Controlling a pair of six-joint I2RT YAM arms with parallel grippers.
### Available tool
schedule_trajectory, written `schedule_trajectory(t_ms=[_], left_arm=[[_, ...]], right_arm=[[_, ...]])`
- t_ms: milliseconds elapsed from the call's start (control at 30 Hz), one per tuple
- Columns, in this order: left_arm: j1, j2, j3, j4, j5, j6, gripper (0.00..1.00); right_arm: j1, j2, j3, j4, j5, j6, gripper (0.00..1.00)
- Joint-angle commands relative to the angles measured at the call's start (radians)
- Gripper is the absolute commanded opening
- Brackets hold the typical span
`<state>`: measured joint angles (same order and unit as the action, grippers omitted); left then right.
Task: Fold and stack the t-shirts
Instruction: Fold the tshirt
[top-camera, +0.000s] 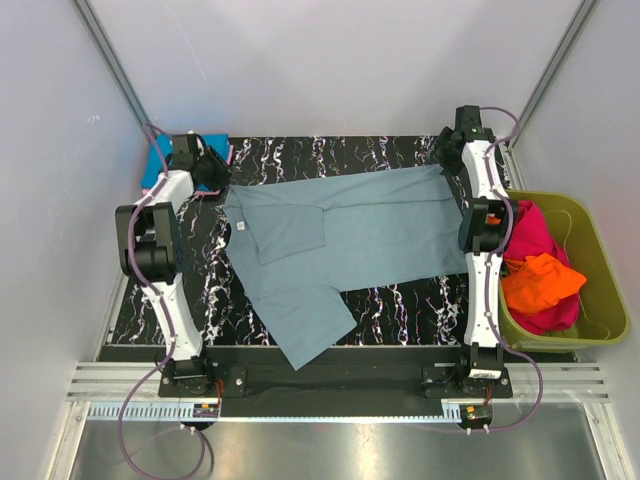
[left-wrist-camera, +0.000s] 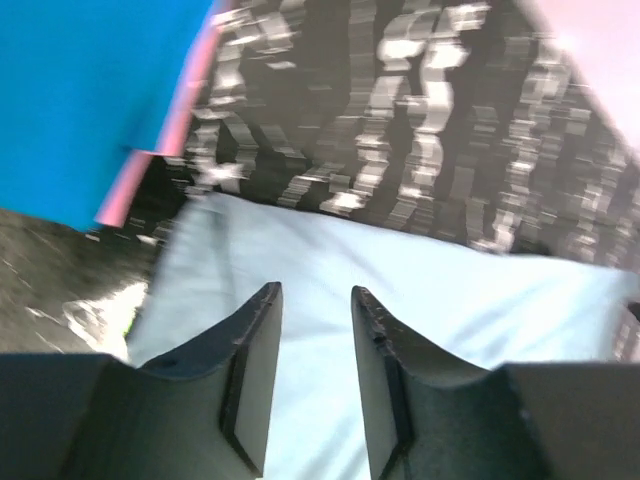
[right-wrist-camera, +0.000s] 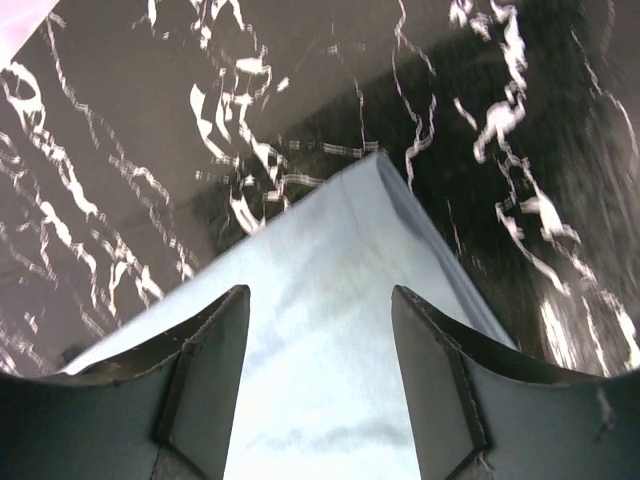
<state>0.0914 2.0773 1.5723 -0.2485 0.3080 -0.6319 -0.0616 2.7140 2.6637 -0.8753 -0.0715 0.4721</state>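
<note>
Lying beneath left tool (left-wrist-camera: 315, 292) and right tool (right-wrist-camera: 320, 292): grey-blue t-shirt (top-camera: 380, 232), far corners.

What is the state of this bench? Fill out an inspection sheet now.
Surface: black white-veined table.
Job's things: grey-blue t-shirt spread flat mid-table, one sleeve folded in; blue shirt over pink shirt far left; magenta shirt and orange shirt in olive tub.
Clutter: nothing seen besides that tub.
Grippers: left gripper fingers open over shirt's edge; right gripper fingers open over its corner.
Cables: purple cables along both arms.
Surroundings: pale walls, metal rail in front.
</note>
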Motion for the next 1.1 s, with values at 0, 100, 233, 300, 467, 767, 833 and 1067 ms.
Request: schedule_trajectory(t_ms=[0,100,233,300,467,767,833,1067], left_arm=[[-0.044,-0.152,-0.026,0.006,0.019,0.034,0.40],[-0.087,-0.206,-0.095,-0.003,0.002,0.034,0.41],[-0.166,-0.238,-0.167,-0.009,-0.061,0.032,0.47],[-0.202,-0.209,-0.160,-0.006,-0.093,0.046,0.48],[-0.191,-0.099,-0.095,0.023,-0.128,0.014,0.48],[-0.119,0.053,-0.047,0.019,-0.118,-0.081,0.48],[-0.105,0.050,-0.057,-0.053,-0.145,-0.086,0.48],[-0.097,-0.075,-0.191,-0.101,-0.210,-0.031,0.48]], right_arm=[[-0.006,-0.143,-0.013,-0.057,-0.022,0.002,0.66],[-0.001,-0.171,-0.027,-0.141,-0.034,-0.003,0.68],[0.014,-0.270,-0.158,-0.177,-0.045,-0.032,0.71],[0.022,-0.310,-0.211,-0.177,-0.069,-0.056,0.74],[0.055,-0.450,-0.378,-0.194,-0.117,-0.081,0.76],[0.177,-0.675,-0.677,-0.154,-0.136,-0.101,0.75],[0.186,-0.720,-0.761,-0.128,-0.149,-0.098,0.75],[0.200,-0.819,-0.988,-0.054,-0.182,-0.090,0.75]])
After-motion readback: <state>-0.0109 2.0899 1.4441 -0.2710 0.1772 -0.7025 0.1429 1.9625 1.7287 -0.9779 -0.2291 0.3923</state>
